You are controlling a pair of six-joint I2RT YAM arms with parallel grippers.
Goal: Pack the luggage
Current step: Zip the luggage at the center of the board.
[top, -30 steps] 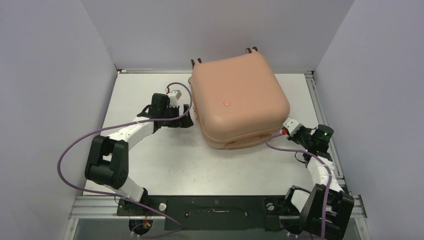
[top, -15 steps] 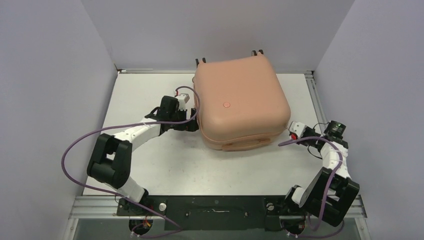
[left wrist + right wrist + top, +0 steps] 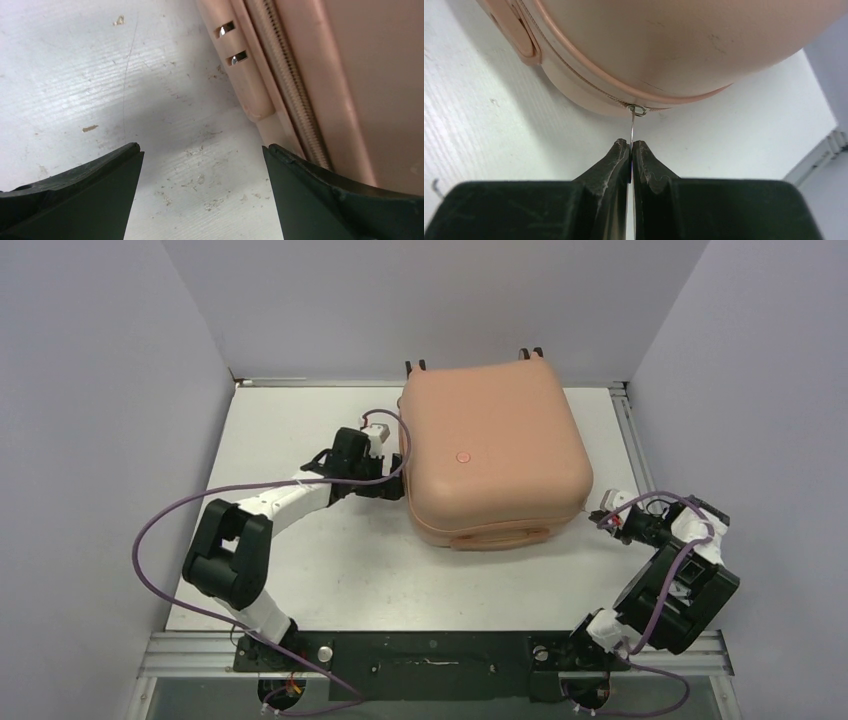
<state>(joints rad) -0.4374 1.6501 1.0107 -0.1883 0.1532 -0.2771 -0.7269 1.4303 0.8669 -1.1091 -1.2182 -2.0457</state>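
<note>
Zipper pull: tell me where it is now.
In the right wrist view the zipper pull sticks out from a rounded corner of the luggage, its end pinched in the right gripper; from above, that is the near right corner.

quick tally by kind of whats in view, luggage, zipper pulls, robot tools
luggage: 1
zipper pull: 1
tools: 2 (left tool open, right tool shut on the zipper pull)
total: 4
</note>
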